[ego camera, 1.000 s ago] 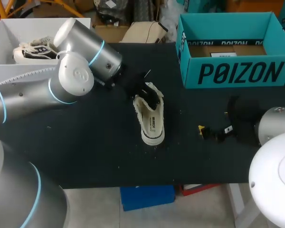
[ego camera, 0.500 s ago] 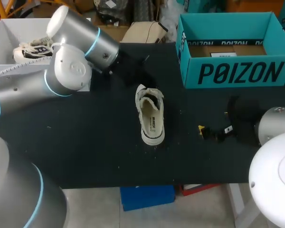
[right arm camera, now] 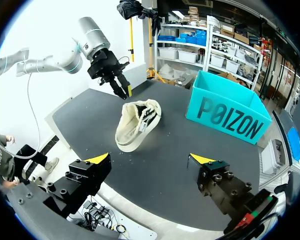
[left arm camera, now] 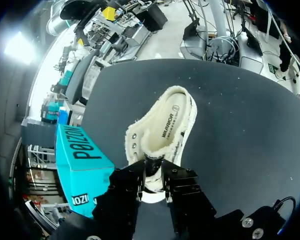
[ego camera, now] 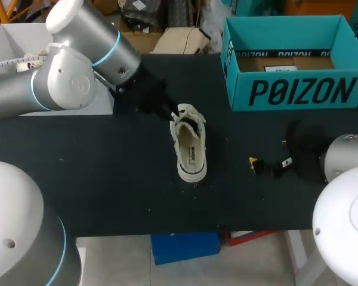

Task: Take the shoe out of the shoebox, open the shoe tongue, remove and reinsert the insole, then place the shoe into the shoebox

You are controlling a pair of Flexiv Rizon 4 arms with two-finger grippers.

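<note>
Head view: fixed, high behind the robot, looking down on the black table point(ego camera: 107, 179).
Left wrist view: close above the cream canvas shoe point(left arm camera: 162, 125), facing the near edge.
Right wrist view: low by the right near corner, facing across the table.
Shared by all three: shoe and teal cardboard shoebox point(right arm camera: 230, 117).

Shoe point(ego camera: 190, 146): cream-white upper, black side stripes. Shoebox point(ego camera: 298, 92): teal, black lettering. Table point(ego camera: 107, 179): black. Right gripper point(right arm camera: 151, 158): black body, yellow tips.
</note>
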